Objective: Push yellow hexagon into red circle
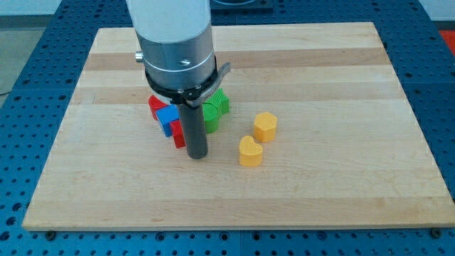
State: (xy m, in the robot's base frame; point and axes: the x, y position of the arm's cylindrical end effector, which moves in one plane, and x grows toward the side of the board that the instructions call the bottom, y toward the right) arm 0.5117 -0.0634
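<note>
Yellow hexagon (pixel 265 126) sits on the wooden board (pixel 341 178), right of centre, with a second yellow block (pixel 249 151), heart-like in outline, just beside it on its near-left. My tip (pixel 196 154) stands on the board left of both yellow blocks, apart from them, and hard against the near-right edge of a tight cluster. That cluster holds a blue block (pixel 167 116), red pieces (pixel 177 134) whose shapes I cannot make out, and a green block (pixel 215 107) on its far-right side. The rod carries no fingers, so it has nothing to spread or pinch. The arm hangs vertically from the far side, its grey cylinder (pixel 178 53) hiding part of the cluster. The board rests on a blue perforated table (pixel 441 85).
</note>
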